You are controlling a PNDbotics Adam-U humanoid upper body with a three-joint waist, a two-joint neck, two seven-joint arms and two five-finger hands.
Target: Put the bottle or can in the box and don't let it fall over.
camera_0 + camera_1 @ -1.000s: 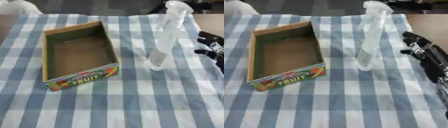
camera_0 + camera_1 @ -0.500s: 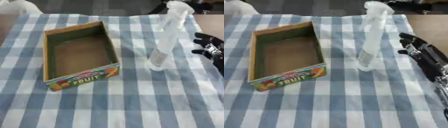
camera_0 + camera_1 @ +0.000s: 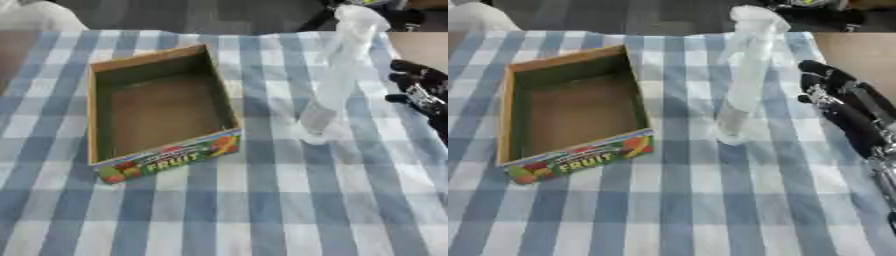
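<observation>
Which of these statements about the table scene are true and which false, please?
1. The clear spray bottle stands upright outside the box. True.
2. The box already holds a can. False: it is empty.
3. The right hand is curled round the bottle. False: it is beside the bottle, apart from it.
4. The box's FRUIT side faces the robot. True.
5. The checked cloth is red. False: blue and white.

A blue-and-white checked cloth (image 3: 262, 200) covers the worktop (image 3: 859, 50), whose bare brown top shows at the far right; beyond lies dark grey floor (image 3: 192, 15)
</observation>
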